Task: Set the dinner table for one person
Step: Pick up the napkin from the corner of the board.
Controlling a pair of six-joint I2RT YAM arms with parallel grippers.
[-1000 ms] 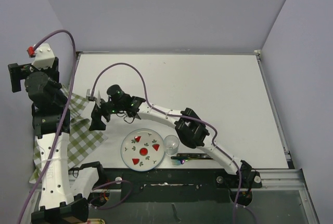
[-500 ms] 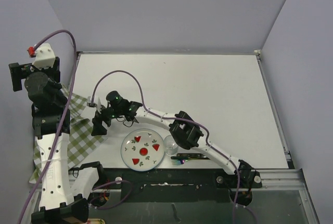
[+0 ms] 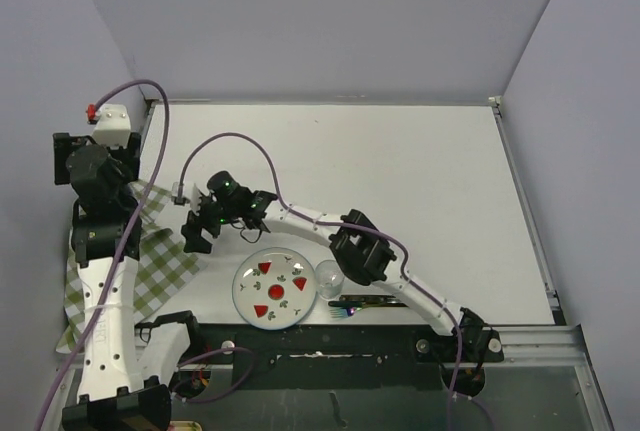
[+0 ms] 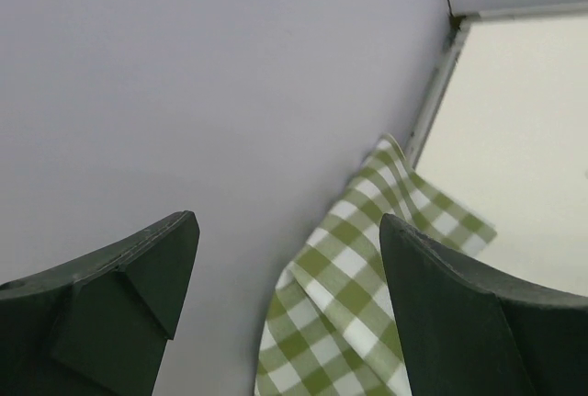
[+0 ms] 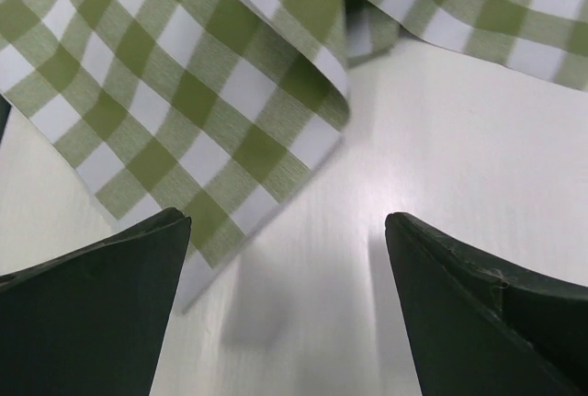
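At left edge of white tabletop (image 3: pixel 400 181), we judge green-and-white checked cloth (image 3: pixel 168 263) limp, light, so pinch a corner; left hand (image 4: pixel 285 226), right hand (image 5: pixel 287 223) both released.

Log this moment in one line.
right gripper open, at checked cloth edge | left gripper open, empty | plate, glass on dinner table

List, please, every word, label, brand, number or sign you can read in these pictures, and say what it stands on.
None: no view shows any readable text.
Plate: painted red and green motifs only, no letters.
Cloth: plain green-and-white check, no tag showing.
Glass and table: no print visible.
Fork: too small to tell whether it bears a stamp.
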